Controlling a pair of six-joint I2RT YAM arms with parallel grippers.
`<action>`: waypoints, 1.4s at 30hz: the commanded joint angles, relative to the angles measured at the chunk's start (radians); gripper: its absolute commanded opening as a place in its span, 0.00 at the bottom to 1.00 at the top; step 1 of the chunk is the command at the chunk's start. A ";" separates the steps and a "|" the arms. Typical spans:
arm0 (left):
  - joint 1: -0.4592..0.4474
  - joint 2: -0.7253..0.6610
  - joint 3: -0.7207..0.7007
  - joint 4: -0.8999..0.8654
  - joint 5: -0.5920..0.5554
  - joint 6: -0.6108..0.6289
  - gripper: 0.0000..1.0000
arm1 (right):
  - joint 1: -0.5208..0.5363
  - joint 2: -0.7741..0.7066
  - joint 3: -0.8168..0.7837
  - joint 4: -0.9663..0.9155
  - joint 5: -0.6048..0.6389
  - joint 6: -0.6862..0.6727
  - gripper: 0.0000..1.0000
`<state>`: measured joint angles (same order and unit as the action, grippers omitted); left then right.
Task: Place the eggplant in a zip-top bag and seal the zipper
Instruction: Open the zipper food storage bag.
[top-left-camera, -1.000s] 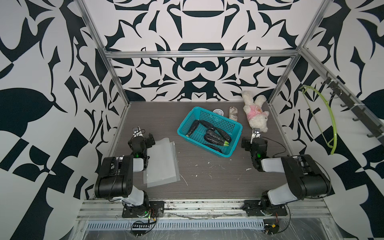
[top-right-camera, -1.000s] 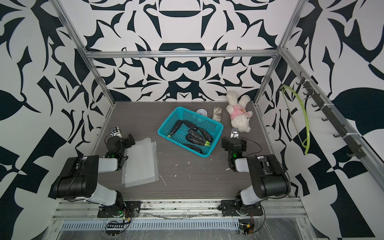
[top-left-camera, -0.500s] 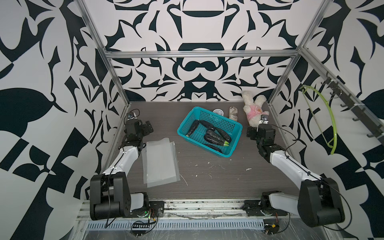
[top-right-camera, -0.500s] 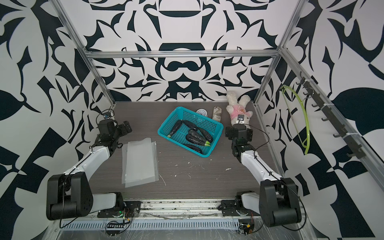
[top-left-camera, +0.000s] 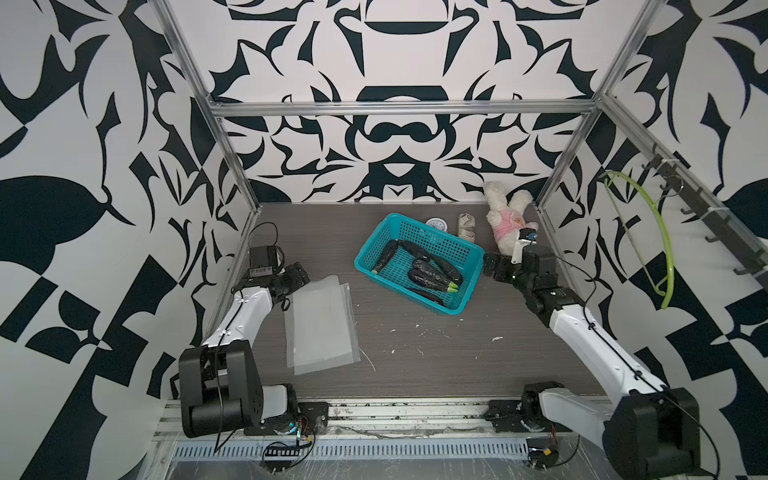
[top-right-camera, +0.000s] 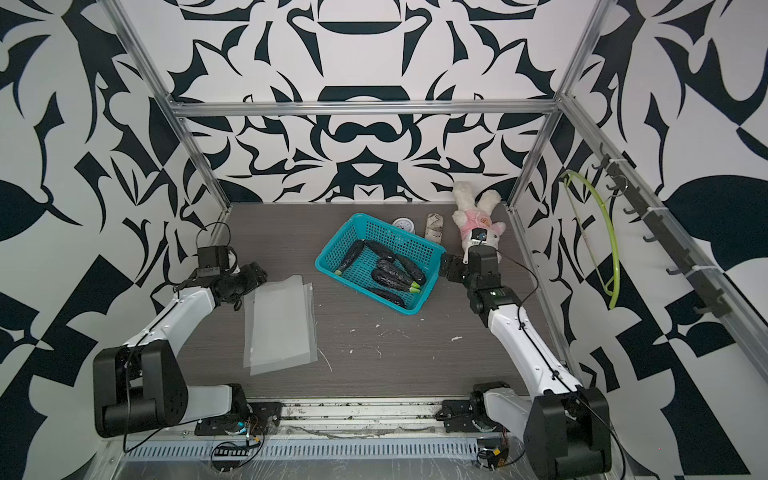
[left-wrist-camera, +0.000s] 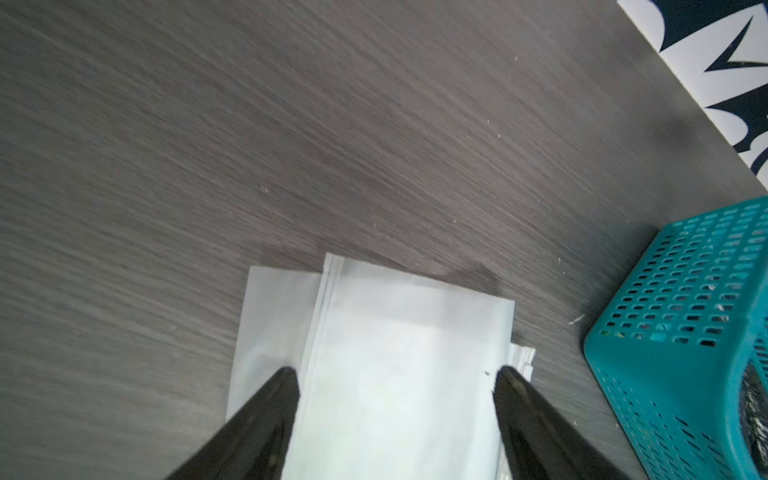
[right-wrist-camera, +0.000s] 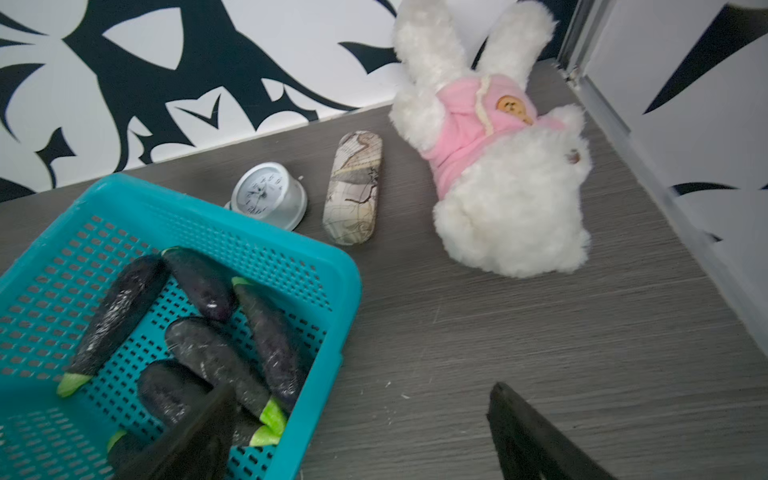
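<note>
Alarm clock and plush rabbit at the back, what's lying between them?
A patterned oblong case lies there; the right wrist view shows it clearest.

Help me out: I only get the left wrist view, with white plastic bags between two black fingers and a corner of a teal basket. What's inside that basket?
Observer: Several dark eggplants with green stems lie loose in the basket.
Operator: Is the other arm near them?
Observer: Yes, the right arm's fingers hang open beside the basket's rim, holding nothing.
Operator: Anything else around?
Observer: Beyond the basket lie a small clock, a patterned case and a plush rabbit dressed in pink.
</note>
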<state>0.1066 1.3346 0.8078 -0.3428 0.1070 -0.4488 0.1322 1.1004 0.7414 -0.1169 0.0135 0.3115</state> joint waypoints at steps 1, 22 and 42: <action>0.003 -0.002 0.024 -0.147 0.032 -0.039 0.75 | 0.025 -0.017 0.052 -0.038 -0.053 0.039 0.94; -0.003 0.159 -0.039 -0.199 -0.017 -0.070 0.48 | 0.098 -0.027 0.065 -0.063 -0.047 0.058 0.92; -0.036 0.106 0.008 -0.303 -0.177 -0.088 0.72 | 0.143 0.012 0.092 -0.083 -0.042 0.037 0.95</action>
<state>0.0708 1.4429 0.8288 -0.6365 -0.0628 -0.5236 0.2703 1.1164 0.8009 -0.2146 -0.0330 0.3595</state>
